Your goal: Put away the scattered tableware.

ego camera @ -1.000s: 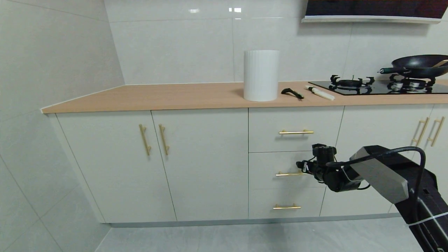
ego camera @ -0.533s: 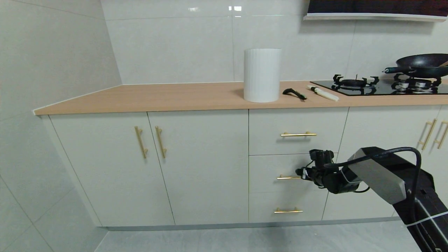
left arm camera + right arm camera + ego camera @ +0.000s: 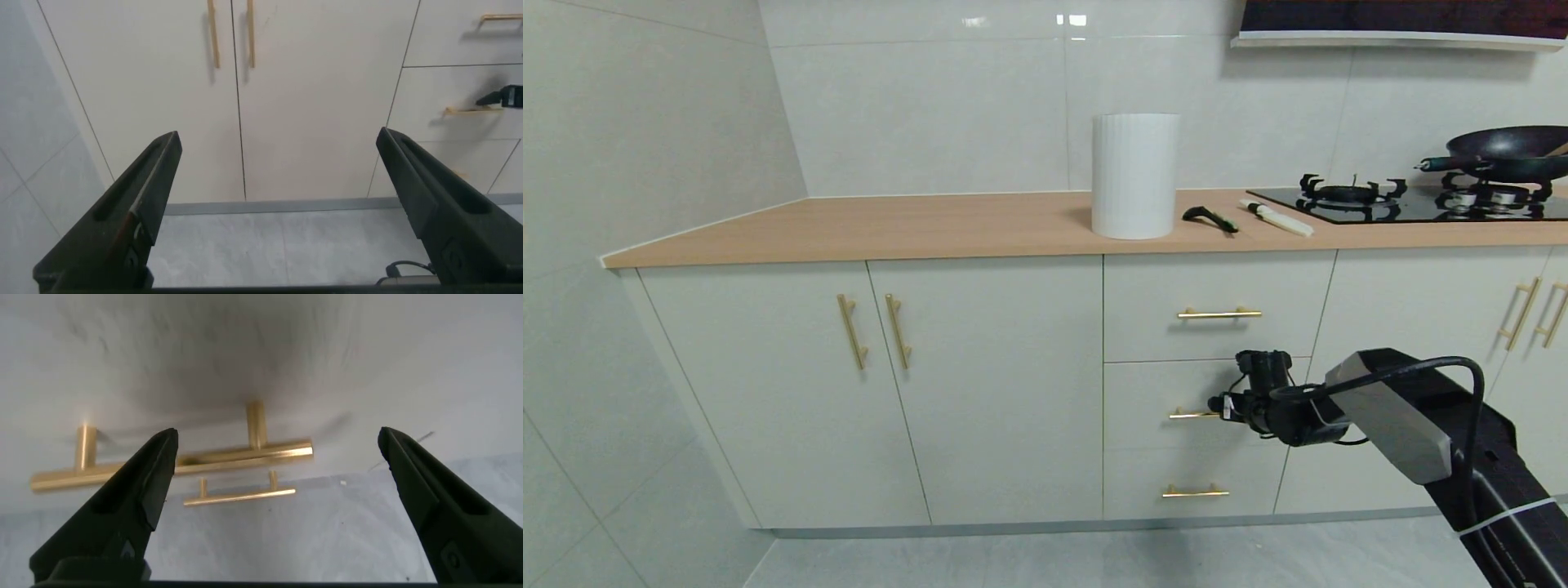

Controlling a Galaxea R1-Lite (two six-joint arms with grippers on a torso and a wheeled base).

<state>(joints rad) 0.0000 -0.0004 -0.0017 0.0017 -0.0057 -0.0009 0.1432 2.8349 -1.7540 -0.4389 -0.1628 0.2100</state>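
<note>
Two right fingers (image 3: pixel 135 498) stand spread wide with nothing between them, poised just in front of the middle drawer handle (image 3: pixel 245 456), whose near end sits inside the gap while the rest of the bar runs off behind one fingertip. That is the relation that matters. The handle's long axis lies level along the drawer front, and in the right wrist view the gap opens along nearly the same line, so closing across the bar would probably call for a turn of the wrist, or else a hook from the bar's end. Whether a fingertip already touches the brass cannot be told. The left fingers (image 3: pixel 135 208), equally wide apart and empty, face the cupboard doors (image 3: pixel 233 82) well off to the left, so the right arm is clearly the nearer one to the drawer. Below the middle bar hangs the bottom drawer handle (image 3: pixel 1195 492), above it the top drawer handle (image 3: pixel 1218 313). Farther up and back, on the counter (image 3: pixel 890 224), the scattered tableware waits untouched: a black utensil (image 3: pixel 1207 216) just beside a white ribbed canister (image 3: pixel 1134 175), and a pale-handled utensil (image 3: pixel 1276 218) lying aslant near the hob (image 3: pixel 1405 206).
</note>
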